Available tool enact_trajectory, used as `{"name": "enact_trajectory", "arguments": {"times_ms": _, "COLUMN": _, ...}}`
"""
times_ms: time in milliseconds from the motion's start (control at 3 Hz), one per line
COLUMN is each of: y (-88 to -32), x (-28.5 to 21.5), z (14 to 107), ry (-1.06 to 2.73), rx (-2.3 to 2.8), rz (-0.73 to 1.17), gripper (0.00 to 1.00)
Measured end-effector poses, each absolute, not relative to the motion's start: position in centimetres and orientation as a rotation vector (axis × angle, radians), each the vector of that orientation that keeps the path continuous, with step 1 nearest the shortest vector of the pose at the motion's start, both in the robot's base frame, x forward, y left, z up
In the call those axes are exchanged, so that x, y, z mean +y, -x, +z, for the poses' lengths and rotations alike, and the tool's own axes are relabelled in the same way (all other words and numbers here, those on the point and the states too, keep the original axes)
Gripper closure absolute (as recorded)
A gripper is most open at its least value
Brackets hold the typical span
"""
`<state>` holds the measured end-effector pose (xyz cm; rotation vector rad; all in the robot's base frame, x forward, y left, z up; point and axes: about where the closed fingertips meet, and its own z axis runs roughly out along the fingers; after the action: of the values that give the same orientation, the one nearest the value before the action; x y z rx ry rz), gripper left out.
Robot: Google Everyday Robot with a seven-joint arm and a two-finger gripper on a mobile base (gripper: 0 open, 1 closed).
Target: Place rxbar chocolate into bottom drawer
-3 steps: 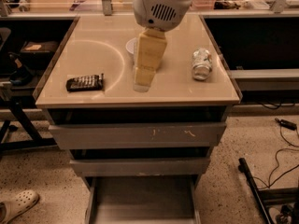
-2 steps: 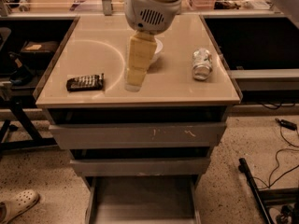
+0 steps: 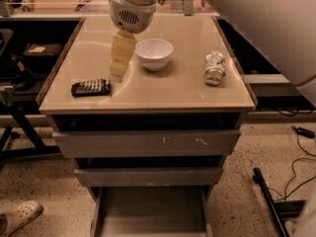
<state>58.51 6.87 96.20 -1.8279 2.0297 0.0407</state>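
On the left front of a tan, glossy-topped bench (image 3: 168, 94) lies the rxbar chocolate (image 3: 91, 87), a small flat dark wrapped bar with pale rows of lettering, close to the bench's left edge. Just behind it and to its right, the robot's pale yellow tool (image 3: 117, 73) hangs tip-down from a rounded white wrist housing. Its tip is well above the bench surface, near the bar but apart from it. From this angle it reads as one block, so whether it is apart or together cannot be told; nothing is seen in it. A small round white bowl (image 3: 154, 53) sits just right of the tool, and a silver-white drink can (image 3: 215, 68) rests well off to the right. Under the bench top are two wider grey metal drawers (image 3: 148, 143) with scuffed fronts, and beneath them the bottom drawer (image 3: 150, 214), a shallow grey tray with a plain flat floor, stands pulled out. The step in hand looks like the approach to the pick, as the bar is not yet grasped. The next move likely calls for shifting the tool left and forward until it is centred over the bar, lining it across the bar's narrow width. It would then lower to the surface and grip this very flat object without shoving it off the edge.
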Motion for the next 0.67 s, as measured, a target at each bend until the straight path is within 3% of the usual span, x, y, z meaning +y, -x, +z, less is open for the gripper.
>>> {"name": "enact_trajectory", "arguments": {"times_ms": 667, "y": -60.53, "x": 8.64, "z": 93.76, "ry": 1.829, "rx": 2.058, "rz": 0.099, "gripper": 0.0}}
